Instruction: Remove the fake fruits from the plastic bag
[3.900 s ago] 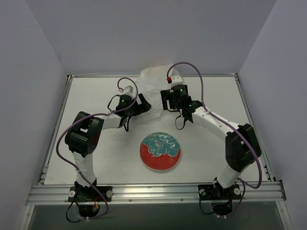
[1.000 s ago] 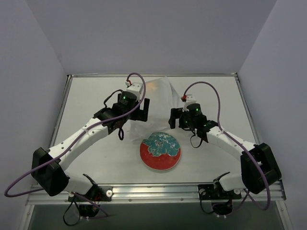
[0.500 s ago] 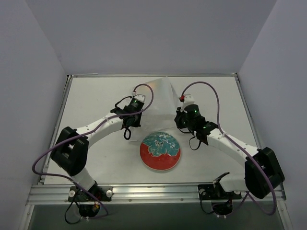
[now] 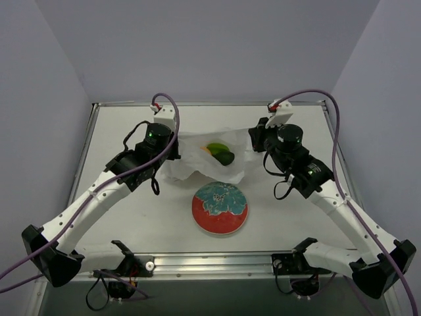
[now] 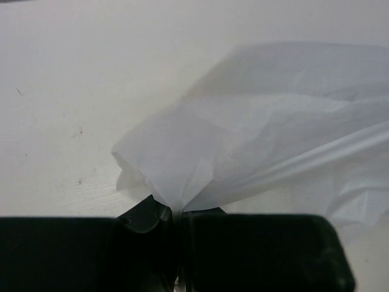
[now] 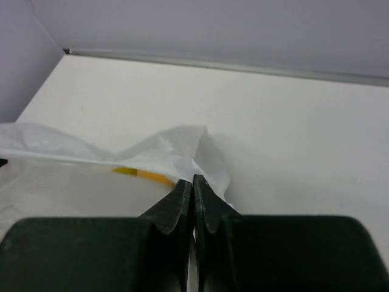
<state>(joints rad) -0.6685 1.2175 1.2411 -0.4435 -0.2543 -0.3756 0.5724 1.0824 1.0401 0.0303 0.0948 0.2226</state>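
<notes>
One white table [image 4: 164,220] fills the middle of the top view, with grey walls around it. Two arms reach up it from the bottom edge: the left arm [image 4: 99,194] from the lower left, the right arm [image 4: 345,210] from the lower right.

One plastic bag [image 4: 194,161] lies in the upper middle of the frame, its wrinkled whitish film drawn out between the two grippers. Below it, apart from it, sits one round plate [image 4: 220,220], teal on its upper half and red on its lower.

The left gripper [image 4: 173,151] has its jaws closed on a gathered corner of the bag's left side; in the left wrist view [image 5: 177,214] the film fans up and to the right from the pinch. The right gripper [image 4: 252,146] has its jaws pressed together on the bag's right edge, which shows at the tips in the right wrist view [image 6: 193,182].

Of the fake fruits, two show plainly through the film right of the bag's centre: a dark green oval one [image 4: 225,157] and a yellow-green one [image 4: 214,147] touching it. An orange sliver [image 6: 144,176] also shows inside; whether there are more I cannot tell.
</notes>
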